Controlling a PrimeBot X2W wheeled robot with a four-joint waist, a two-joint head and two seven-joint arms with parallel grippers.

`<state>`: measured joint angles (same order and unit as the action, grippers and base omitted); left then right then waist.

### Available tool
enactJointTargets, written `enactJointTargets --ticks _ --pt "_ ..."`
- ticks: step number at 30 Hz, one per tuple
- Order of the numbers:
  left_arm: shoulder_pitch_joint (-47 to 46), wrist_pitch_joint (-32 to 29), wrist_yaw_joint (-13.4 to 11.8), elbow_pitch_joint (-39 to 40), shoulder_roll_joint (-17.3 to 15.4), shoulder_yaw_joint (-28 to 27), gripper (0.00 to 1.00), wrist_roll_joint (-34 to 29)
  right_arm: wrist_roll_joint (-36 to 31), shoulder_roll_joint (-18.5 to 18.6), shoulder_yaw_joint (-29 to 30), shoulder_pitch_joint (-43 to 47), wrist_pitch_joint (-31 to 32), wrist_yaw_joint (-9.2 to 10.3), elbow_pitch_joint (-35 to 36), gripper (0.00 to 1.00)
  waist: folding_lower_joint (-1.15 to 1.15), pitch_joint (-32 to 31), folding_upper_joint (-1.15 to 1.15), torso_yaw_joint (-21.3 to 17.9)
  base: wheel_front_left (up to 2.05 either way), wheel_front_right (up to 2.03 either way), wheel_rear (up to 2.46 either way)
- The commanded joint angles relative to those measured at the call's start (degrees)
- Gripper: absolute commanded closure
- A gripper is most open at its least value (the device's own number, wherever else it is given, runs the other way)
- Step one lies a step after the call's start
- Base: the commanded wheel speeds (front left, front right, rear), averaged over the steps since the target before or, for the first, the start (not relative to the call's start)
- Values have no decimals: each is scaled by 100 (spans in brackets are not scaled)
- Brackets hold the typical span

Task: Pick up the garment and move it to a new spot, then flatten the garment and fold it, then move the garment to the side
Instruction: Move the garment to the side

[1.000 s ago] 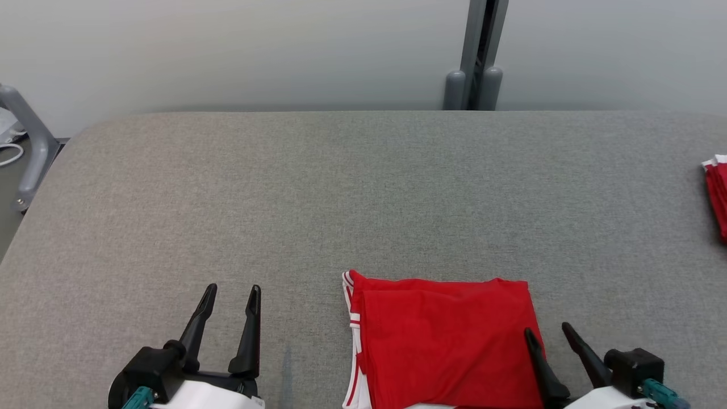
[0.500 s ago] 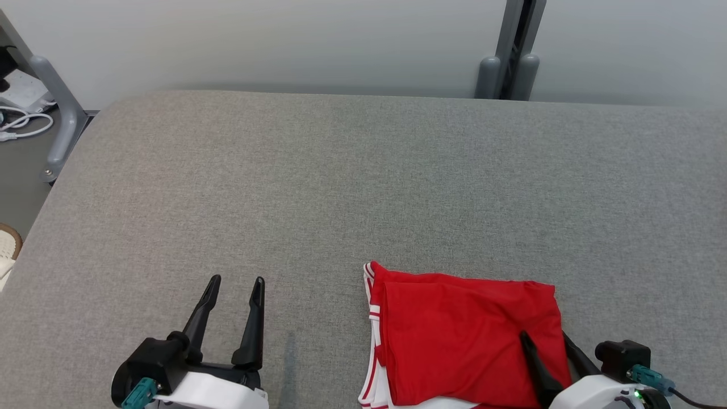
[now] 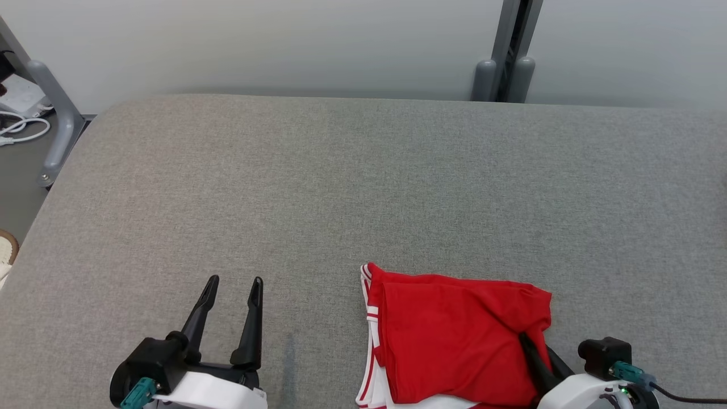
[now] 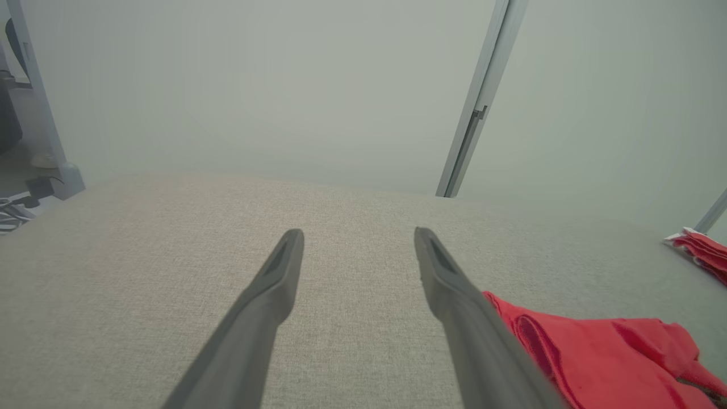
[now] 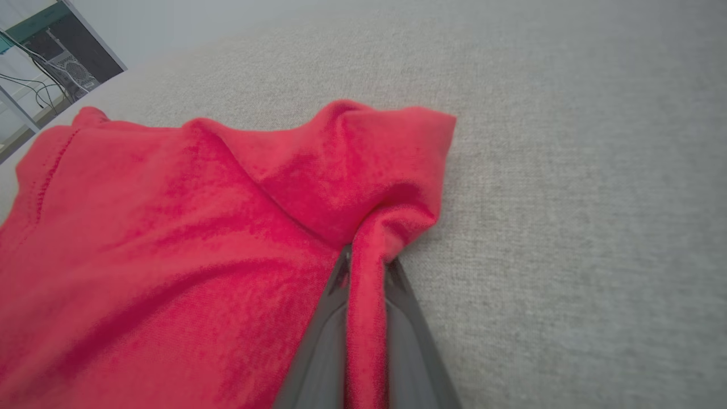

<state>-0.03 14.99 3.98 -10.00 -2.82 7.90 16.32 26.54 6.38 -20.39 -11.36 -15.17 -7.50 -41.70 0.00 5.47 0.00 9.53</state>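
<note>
The grey surface [image 3: 363, 170] is carrying the folded red garment [image 3: 454, 335], close to me. My right hand [image 5: 366, 260], nearly closed, is pinching a ridge of cloth at the garment's right edge. I am fearing that dragging by this thin pinch is going to pull the folds open. My left hand [image 3: 235, 281] is hovering wide open, empty, left of the garment. Another red pile [image 4: 701, 253] is lying far right of it, not in the way.
</note>
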Motion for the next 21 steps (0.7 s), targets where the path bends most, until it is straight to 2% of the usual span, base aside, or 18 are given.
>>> enactJointTargets --ticks 1,12,17,21 --pt "-70 20 1 9 -19 -11 0 20 -105 87 -50 -44 16 3 -17 100 0 -1 0 -21 0 0 0" --pt "-208 20 26 187 -20 65 0 -21 -1229 874 -159 -586 3 4 751 100 0 146 0 -394 0 0 0" --pt "-486 20 56 314 -22 285 0 -56 -1536 1599 -323 -1204 192 4 1325 100 0 424 0 -733 0 0 0" --pt "-861 19 95 372 -21 576 0 -88 -1507 2307 -401 -1726 555 4 1979 100 0 754 0 -977 0 0 0"
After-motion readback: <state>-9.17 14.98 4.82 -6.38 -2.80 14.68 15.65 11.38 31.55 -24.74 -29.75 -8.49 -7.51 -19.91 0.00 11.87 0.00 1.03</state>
